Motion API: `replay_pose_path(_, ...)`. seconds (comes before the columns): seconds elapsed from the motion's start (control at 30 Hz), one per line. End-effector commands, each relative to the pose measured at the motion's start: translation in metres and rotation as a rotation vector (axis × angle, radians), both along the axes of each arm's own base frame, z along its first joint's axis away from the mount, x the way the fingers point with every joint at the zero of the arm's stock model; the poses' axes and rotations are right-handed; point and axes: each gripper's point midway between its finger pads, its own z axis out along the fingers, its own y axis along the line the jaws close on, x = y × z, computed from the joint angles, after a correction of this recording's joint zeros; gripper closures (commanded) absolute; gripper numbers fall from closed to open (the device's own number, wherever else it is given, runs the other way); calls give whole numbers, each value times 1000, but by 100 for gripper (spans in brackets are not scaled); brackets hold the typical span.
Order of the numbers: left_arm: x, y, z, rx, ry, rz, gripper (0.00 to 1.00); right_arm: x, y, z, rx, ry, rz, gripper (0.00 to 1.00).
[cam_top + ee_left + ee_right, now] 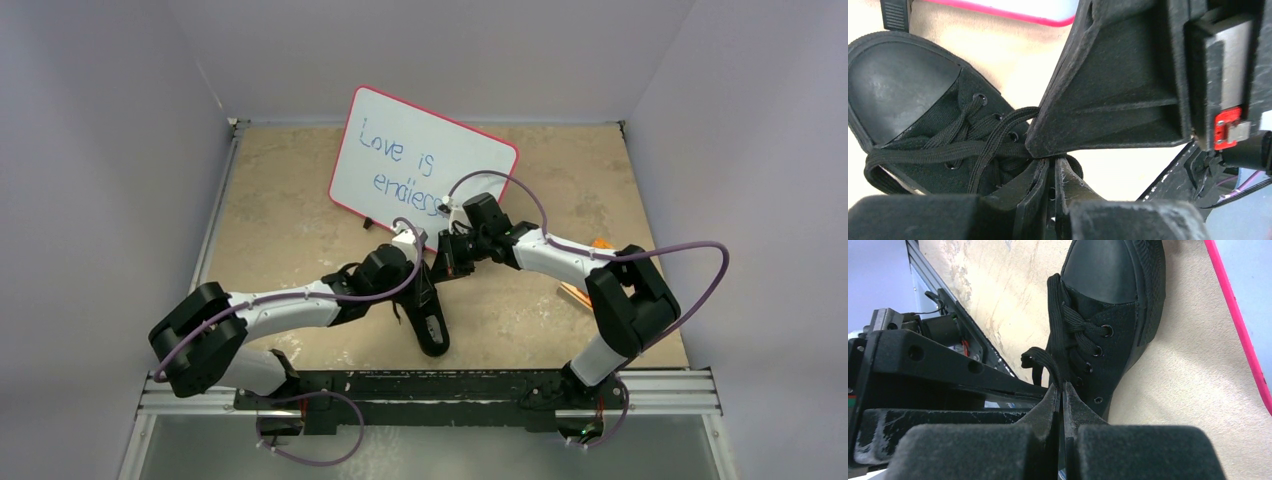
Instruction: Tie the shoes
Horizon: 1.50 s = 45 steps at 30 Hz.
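Whiteboard (430, 150) last word partly behind right arm (560, 258); sneaker (432, 328) toe under left arm (290, 305)

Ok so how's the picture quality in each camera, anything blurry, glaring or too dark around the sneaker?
Top external: even light, sharp, but the black sneaker is a dark blob, its detail lost. Left wrist: laces sharp, soft sheen on the toe cap, its own fingers blurred up close. Right wrist: eyelets sharp, near finger pads out of focus, whiteboard washed pale.
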Motion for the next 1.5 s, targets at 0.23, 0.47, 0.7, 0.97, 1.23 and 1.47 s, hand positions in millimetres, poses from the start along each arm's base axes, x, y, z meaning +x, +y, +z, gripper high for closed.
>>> replay_pose_path(0.23,9,-21,42,-128,-96,-39,84,8,11,21,62,-37,19,100)
replay_pose_path(0.47,6,-18,47,-154,-106,-31,76,8,11,21,64,-37,21,100)
replay_pose_path(0.7,14,-27,36,-133,-88,-25,74,10,13,21,69,-42,20,100)
replay_pose_path(0.97,22,-21,26,-74,-101,2,78,11,13,21,71,-47,19,100)
replay_pose_path(1.23,31,-15,19,-57,-128,60,72,10,14,23,83,-49,23,100)
replay_pose_path(1.47,42,-10,20,-8,-179,78,80,8,14,24,94,-46,27,100)
